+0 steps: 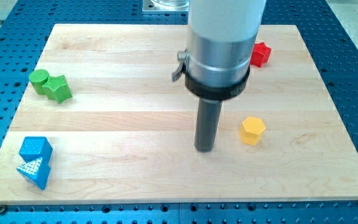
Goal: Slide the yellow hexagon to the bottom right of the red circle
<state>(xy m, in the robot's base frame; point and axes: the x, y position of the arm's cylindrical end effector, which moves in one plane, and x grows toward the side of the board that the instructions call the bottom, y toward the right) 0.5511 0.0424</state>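
- The tip [204,149] is a bare rod with no gripper to open or close.
- The yellow hexagon [252,130] sits near, to the tip's right; a red block [261,54] lies beyond, toward the view's top.

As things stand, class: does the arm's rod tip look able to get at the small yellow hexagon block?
Probably yes. My tip rests on the wooden board just to the view's left of the yellow hexagon block, apart from it, with only bare wood between them.

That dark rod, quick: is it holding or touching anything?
My tip: no gripper, holds nothing; it stands apart from the yellow hexagon, to that block's left in the view.
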